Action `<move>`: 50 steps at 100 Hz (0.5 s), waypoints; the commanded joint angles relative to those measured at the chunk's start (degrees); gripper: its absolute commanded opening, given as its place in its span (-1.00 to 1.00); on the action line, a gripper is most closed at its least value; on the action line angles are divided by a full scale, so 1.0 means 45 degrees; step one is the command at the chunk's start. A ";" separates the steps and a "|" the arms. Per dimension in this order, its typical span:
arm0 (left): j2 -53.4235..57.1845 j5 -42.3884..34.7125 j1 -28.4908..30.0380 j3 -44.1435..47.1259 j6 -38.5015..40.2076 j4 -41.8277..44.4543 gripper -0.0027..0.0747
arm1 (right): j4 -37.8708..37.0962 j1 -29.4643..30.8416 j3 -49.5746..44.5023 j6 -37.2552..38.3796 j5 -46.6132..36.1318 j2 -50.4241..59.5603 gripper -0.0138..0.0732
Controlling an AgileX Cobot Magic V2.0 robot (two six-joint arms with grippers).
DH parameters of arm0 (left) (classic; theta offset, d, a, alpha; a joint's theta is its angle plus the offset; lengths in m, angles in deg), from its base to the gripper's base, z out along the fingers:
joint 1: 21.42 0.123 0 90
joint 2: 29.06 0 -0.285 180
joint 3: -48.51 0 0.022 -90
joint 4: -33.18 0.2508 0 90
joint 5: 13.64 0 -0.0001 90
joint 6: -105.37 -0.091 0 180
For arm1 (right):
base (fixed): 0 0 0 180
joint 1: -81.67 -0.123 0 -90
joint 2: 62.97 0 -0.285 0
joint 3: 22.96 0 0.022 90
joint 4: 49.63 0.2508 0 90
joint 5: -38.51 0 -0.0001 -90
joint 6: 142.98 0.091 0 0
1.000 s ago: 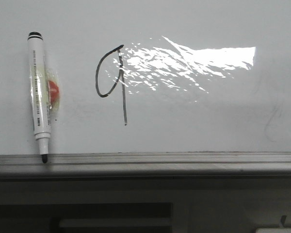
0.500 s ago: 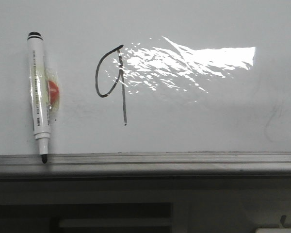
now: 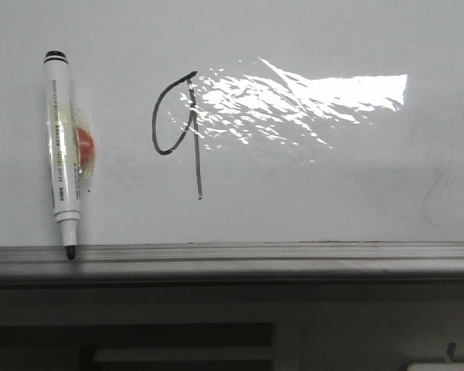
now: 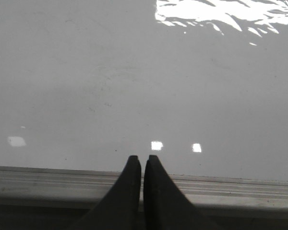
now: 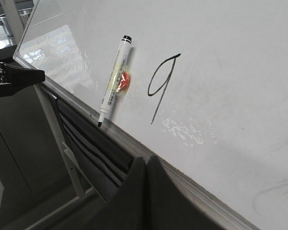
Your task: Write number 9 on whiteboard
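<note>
The number 9 is drawn in thin black line on the whiteboard, left of the bright glare patch; it also shows in the right wrist view. A white marker with a black tip lies on the board to its left, tip at the grey ledge, stuck by a red magnet. The marker also shows in the right wrist view. My left gripper is shut and empty over the ledge. My right gripper is shut and empty, off the board's edge. Neither gripper shows in the front view.
Faint grey smudges mark the board at the right. Below the ledge is a dark frame. In the right wrist view a black clamp-like part sits by the board's far corner, with stand legs below.
</note>
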State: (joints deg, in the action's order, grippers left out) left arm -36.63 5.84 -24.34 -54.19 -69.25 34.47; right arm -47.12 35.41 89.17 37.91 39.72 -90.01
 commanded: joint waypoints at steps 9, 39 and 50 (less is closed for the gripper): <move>0.0352 -0.0508 0.0008 0.0248 0.0093 0.0015 -0.98 | -0.0141 -0.0024 0.0334 -0.0074 -0.0998 -0.0074 -0.84; 0.0352 -0.0508 0.0008 0.0248 0.0093 0.0015 -0.98 | -0.0141 -0.0024 0.0196 -0.0074 -0.1001 -0.0074 -0.84; 0.0352 -0.0508 0.0008 0.0248 0.0093 0.0015 -0.98 | -0.0141 -0.0024 -0.0315 -0.0074 -0.1536 -0.0074 -0.84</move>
State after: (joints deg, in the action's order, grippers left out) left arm -36.63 5.86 -24.34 -54.19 -69.25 34.47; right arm -47.12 35.41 87.60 37.91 38.51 -90.01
